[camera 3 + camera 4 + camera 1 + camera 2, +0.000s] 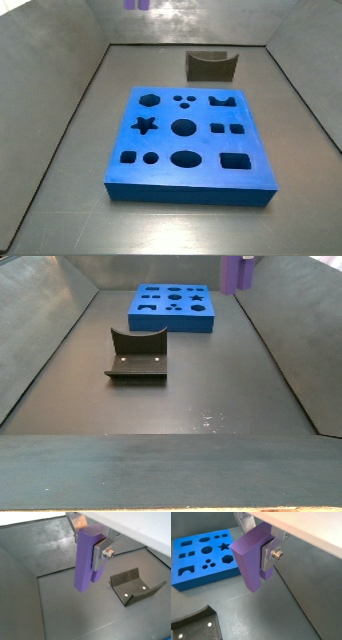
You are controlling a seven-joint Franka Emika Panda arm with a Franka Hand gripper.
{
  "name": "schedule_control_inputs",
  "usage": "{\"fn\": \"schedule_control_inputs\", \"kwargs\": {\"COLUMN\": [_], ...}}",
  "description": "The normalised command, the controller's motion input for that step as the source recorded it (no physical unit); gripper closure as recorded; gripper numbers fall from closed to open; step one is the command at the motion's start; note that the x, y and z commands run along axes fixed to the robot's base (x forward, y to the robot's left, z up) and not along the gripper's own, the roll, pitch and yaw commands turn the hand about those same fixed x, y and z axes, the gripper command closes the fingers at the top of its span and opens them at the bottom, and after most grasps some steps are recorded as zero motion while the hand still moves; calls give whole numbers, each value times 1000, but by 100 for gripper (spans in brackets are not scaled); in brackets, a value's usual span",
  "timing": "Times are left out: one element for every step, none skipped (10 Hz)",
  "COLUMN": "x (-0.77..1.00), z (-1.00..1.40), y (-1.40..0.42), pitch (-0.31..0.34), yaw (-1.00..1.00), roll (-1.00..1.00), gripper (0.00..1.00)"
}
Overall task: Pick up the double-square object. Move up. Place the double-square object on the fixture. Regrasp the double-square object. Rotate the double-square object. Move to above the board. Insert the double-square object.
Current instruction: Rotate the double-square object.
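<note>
The end effector (91, 543) hangs high above the grey tray floor (60, 607), pinching the double-square object (87, 559) so it points downward. The fixture (136, 354) and the board (187, 140) rest below, apart.

My wrist views look down past the gripper (93, 543); side views face each other across the tray floor (201, 396), sharing board (187, 138) and fixture (136, 356).

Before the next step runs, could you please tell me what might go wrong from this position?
1. The claw holds the double-square object only near its upper end, high above the floor; the long lower part hangs free and could tilt or slip.
2. The fixture sits off to one side, not below the object, so a straight descent would likely miss its notch.
3. The board lies close by; a low sweep might clip it.
</note>
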Motion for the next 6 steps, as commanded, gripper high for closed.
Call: {"fn": "schedule_control_inputs", "kwargs": {"x": [-38,0,1,-1,-2,-3], "z": [18,0,1,0,-1,-1], "y": [23,0,-1,1,3,6], "pitch": [-15,0,0,0,2,3], "yaw": [-232,-1000,-1000,-1000,-834,-501], "roll": [5,0,-3,-6,-6,-7], "gripper": [100,100,100,100,100,100]}}
